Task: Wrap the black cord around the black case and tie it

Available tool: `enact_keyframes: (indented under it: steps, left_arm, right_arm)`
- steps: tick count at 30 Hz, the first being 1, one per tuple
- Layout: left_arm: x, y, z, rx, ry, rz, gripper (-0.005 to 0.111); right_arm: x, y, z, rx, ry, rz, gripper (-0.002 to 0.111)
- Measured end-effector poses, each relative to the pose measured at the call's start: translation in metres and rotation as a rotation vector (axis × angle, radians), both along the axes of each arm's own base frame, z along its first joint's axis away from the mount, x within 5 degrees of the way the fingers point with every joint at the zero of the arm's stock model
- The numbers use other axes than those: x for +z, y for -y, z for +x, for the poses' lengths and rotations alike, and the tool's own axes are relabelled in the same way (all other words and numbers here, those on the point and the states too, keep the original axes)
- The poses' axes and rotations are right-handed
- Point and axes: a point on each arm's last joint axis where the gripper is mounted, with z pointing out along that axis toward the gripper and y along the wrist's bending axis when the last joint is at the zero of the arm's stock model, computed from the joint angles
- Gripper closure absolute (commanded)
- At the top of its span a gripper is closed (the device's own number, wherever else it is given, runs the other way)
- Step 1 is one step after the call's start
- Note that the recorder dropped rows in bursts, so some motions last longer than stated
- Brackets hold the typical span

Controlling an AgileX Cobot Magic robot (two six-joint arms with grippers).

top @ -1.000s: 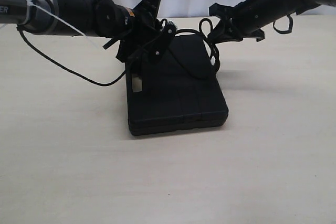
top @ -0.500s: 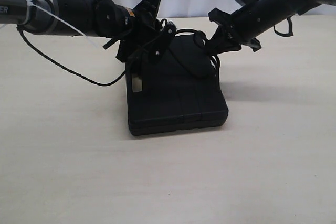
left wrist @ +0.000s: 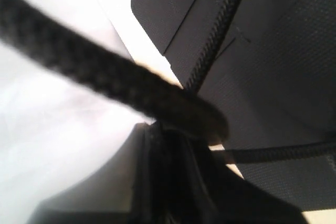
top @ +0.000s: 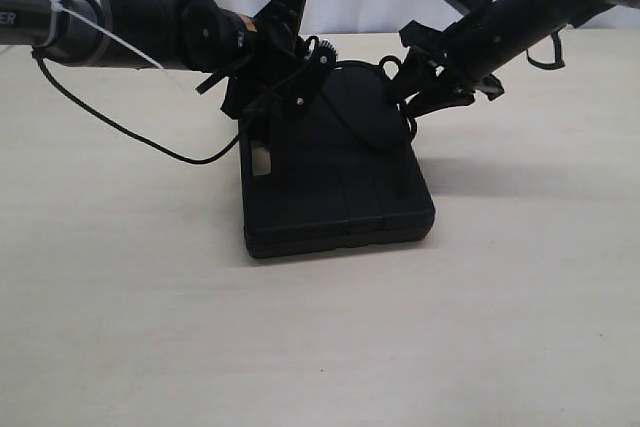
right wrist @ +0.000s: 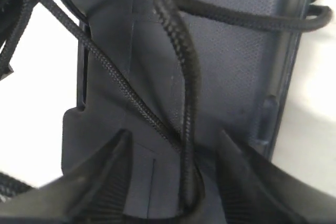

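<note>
Right wrist view: right pincer stands released, the black cord running lengthwise between its jaws, across the black case; left pincer looks clenched on another stretch of cord.

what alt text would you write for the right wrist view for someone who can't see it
Close view from the right gripper, its two ridged fingers spread open over the black case. Strands of black cord cross the case's textured lid, and one thick braided strand runs between the open fingers, not pinched. Pale table shows beside the case.
</note>
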Motion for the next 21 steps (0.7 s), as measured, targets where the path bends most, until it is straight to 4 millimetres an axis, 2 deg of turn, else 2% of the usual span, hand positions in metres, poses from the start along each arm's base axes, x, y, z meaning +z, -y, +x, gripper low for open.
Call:
enact_keyframes:
  steps: [7, 11, 13, 17, 21]
  left_arm:
    - [0.0, 0.0, 0.0, 0.0, 0.0, 0.0, 0.107]
    - [0.0, 0.0, 0.0, 0.0, 0.0, 0.0, 0.107]
    - [0.0, 0.0, 0.0, 0.0, 0.0, 0.0, 0.107]
    - [0.0, 0.0, 0.0, 0.0, -0.002, 0.0, 0.107]
    - [0.0, 0.0, 0.0, 0.0, -0.002, 0.0, 0.107]
  right_arm:
    - [0.03, 0.016, -0.007, -0.055, 0.065, -0.191, 0.061]
    - [0.045, 0.023, -0.02, -0.055, 0.047, -0.282, 0.061]
    - [0.048, 0.025, -0.033, -0.055, 0.026, -0.294, 0.061]
    - [0.04, 0.018, -0.064, -0.068, 0.026, -0.261, 0.061]
    - [0.015, -0.007, -0.086, -0.062, 0.086, -0.209, 0.061]
